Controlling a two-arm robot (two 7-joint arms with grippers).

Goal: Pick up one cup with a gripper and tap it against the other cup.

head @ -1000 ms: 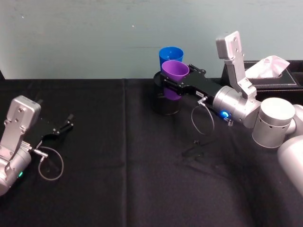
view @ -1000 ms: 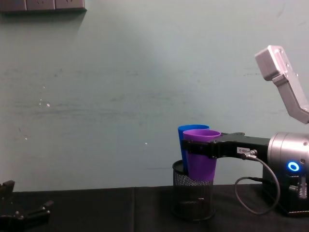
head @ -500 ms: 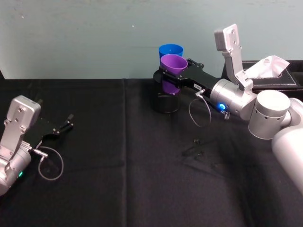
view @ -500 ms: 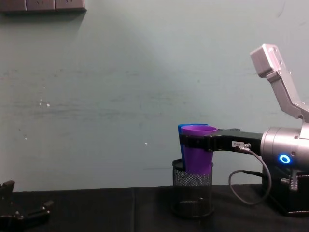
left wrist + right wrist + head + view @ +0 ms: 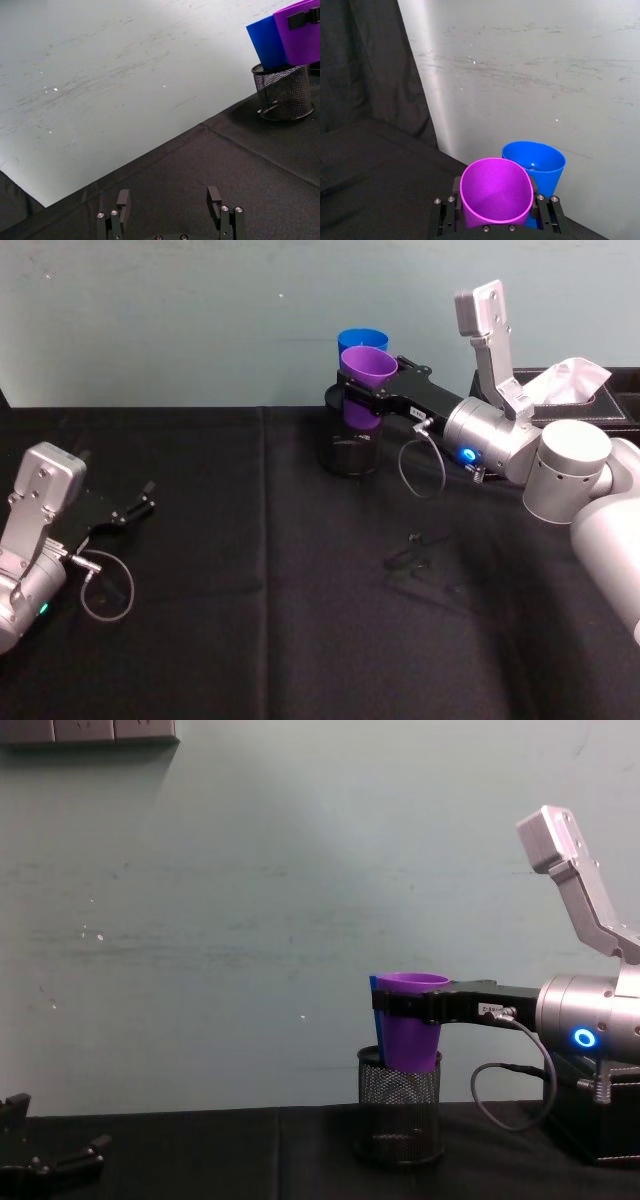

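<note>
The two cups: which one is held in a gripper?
The purple cup, clamped below its rim by the right gripper. The blue cup behind it stands ungripped in the black mesh pen holder.

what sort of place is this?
Probably a robot lab bench: black cloth-covered table, bare pale-green wall, right gripper holding a purple plastic tumbler beside a blue plastic tumbler; left gripper idle at left.

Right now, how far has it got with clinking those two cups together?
Done: the right pincer is shut on the purple cup, lifted off the table. In hand: it holds that cup right beside the blue cup, which stands in the mesh holder; I cannot tell whether they touch. Left: the tap itself, perhaps. The left pincer lies open, idle, far left.
</note>
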